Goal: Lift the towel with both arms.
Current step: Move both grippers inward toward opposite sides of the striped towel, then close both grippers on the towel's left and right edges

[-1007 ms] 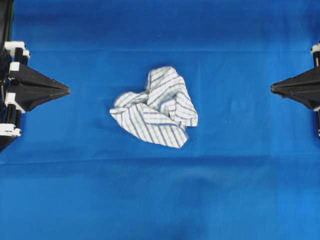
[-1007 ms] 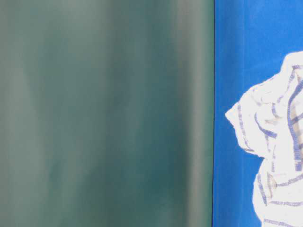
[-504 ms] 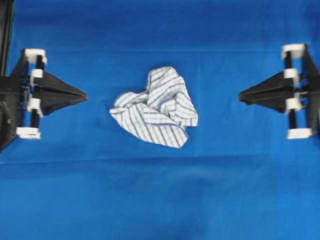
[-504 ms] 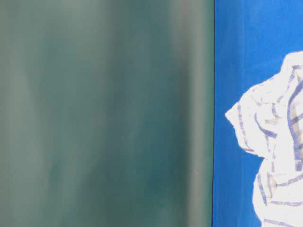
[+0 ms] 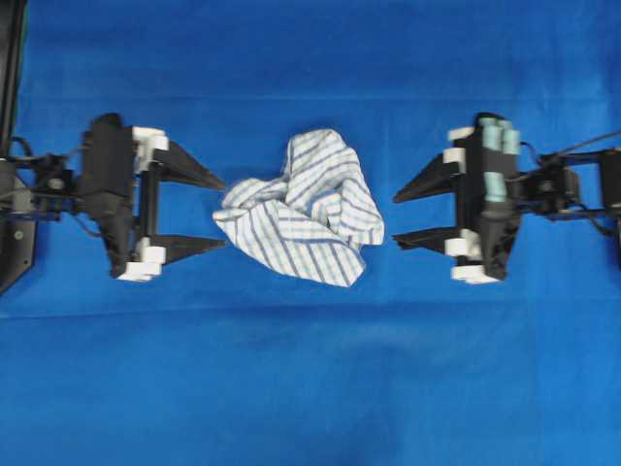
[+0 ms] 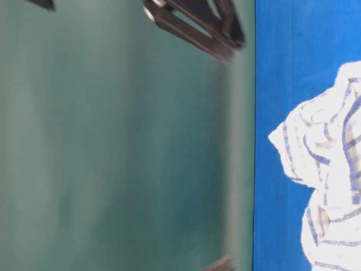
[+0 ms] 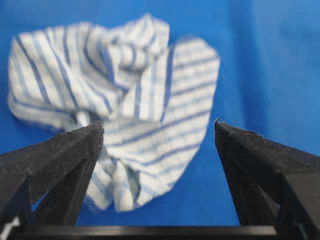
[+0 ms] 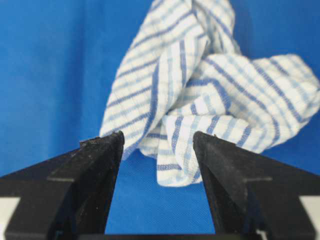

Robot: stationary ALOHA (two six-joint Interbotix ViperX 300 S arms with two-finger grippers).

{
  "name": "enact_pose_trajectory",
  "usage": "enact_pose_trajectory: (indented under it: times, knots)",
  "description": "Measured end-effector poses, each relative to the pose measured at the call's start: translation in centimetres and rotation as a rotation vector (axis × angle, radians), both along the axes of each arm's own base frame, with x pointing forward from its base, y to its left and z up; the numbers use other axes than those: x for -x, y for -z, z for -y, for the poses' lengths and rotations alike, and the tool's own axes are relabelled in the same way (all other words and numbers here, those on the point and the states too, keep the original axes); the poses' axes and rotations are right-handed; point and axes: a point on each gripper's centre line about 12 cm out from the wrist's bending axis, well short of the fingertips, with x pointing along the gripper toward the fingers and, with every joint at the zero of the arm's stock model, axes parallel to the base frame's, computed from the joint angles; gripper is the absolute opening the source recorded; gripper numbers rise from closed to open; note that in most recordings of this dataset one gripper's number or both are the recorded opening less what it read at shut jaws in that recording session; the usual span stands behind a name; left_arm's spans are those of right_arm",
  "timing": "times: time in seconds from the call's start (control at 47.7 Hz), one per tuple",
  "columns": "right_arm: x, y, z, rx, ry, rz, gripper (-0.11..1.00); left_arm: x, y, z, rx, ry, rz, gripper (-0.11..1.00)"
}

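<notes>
The towel [image 5: 306, 209], white with blue and grey stripes, lies crumpled in a heap in the middle of the blue table cover. My left gripper [image 5: 224, 214] is open, and its two black fingertips flank the towel's left edge. My right gripper [image 5: 395, 221] is open too, with its tips a small gap short of the towel's right edge. In the left wrist view the towel [image 7: 125, 75] lies just ahead of the wide-spread left gripper [image 7: 157, 125]. In the right wrist view a fold of the towel [image 8: 210, 85] lies just beyond the right gripper [image 8: 157, 136]. Neither gripper holds anything.
The blue table cover [image 5: 310, 388] fills the overhead view. In the table-level view a blurred green backdrop [image 6: 113, 141] takes up the left, the towel [image 6: 327, 169] shows at the right, and a blurred black arm part [image 6: 197, 25] crosses the top.
Both arms have moved in from the view's sides to the towel. Both grippers were shut to a point and now stand open. The towel has not moved.
</notes>
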Motion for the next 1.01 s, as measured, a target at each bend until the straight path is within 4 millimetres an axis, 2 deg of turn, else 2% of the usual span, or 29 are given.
enact_pose_trajectory:
  times: [0.294, 0.525, 0.629, 0.734, 0.797, 0.881, 0.944, 1.007]
  knots:
    - [-2.8, 5.3, 0.1, -0.014, 0.014, -0.15, 0.63, -2.4, 5.0, 0.0, -0.001, -0.001, -0.149, 0.87]
    - [-3.6, 9.1, 0.6, -0.034, 0.044, -0.25, 0.63, -3.1, 8.1, 0.0, -0.002, -0.002, -0.236, 0.87]
    - [-4.0, 10.1, 0.9, -0.035, 0.05, -0.271, 0.63, -3.3, 9.1, -0.1, -0.007, -0.002, -0.267, 0.86]
    - [-4.3, 10.1, 1.0, -0.035, 0.053, -0.266, 0.62, -3.4, 9.3, -0.3, -0.003, -0.01, -0.275, 0.82]
    - [-4.3, 10.1, 1.0, -0.035, 0.055, -0.265, 0.6, -3.4, 9.4, -0.6, -0.001, -0.02, -0.282, 0.75]
    - [-4.4, 10.0, 1.2, -0.035, 0.058, -0.259, 0.51, -3.3, 9.5, -1.1, 0.003, -0.034, -0.301, 0.51]
    - [-4.4, 10.0, 1.3, -0.036, 0.061, -0.254, 0.36, -3.3, 9.6, -1.3, 0.004, -0.04, -0.305, 0.32]
    - [-4.4, 9.9, 1.4, -0.036, 0.064, -0.252, 0.16, -3.2, 9.6, -1.3, 0.004, -0.042, -0.308, 0.17]
